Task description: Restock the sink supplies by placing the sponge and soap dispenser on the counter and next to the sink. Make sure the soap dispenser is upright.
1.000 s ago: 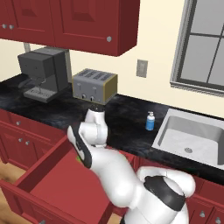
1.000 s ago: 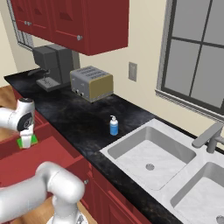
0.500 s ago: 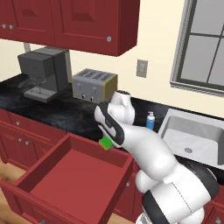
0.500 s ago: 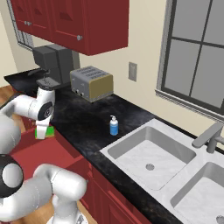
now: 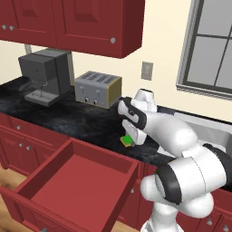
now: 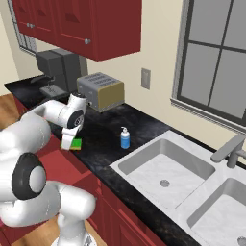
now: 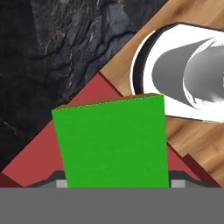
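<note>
On the counter (image 6: pixel 103 132): one soap dispenser (image 6: pixel 125 138); one sponge (image 5: pixel 128 141) in hand (image 5: pixel 130 138).

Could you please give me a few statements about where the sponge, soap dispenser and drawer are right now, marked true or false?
1. The gripper holds the sponge above the front edge of the counter. True.
2. The soap dispenser lies on its side in the sink. False: it stands upright on the counter, left of the sink.
3. The drawer below the counter is pulled open. True.
4. The sponge rests on top of the toaster. False: it is in the gripper, well in front of the toaster.
5. A coffee machine stands left of the toaster. True.
</note>
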